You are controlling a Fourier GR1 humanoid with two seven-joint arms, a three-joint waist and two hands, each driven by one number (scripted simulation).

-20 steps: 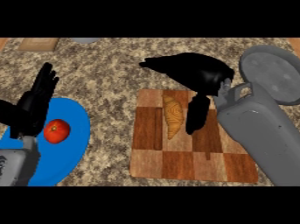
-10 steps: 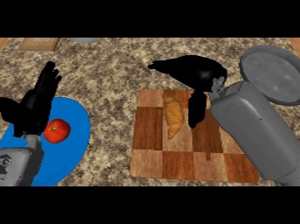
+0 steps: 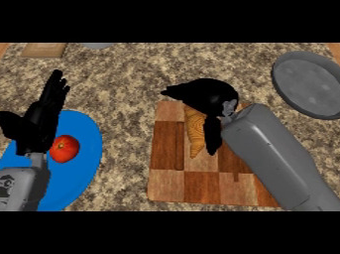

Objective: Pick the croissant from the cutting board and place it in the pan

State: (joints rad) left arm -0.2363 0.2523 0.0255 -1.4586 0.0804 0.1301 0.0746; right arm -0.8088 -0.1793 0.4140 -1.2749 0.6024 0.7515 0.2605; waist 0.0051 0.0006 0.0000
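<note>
Black right hand (image 3: 205, 96) over croissant (image 3: 195, 136) on unlabelled cutting board (image 3: 174, 158).

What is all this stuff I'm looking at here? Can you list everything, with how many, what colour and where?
croissant: one, golden brown, on the cutting board, partly under the right robot hand
cutting board: one, brown wood in patches, middle of the counter
pan: one, grey, upper right
plate: one, blue, lower left
tomato: one, red, on the plate
counter: one, speckled beige and brown stone, under everything
left robot hand: one, black, open with fingers up, resting over the plate's left side
right robot hand: one, black, on a grey forearm, fingers stretched out over the croissant
</note>
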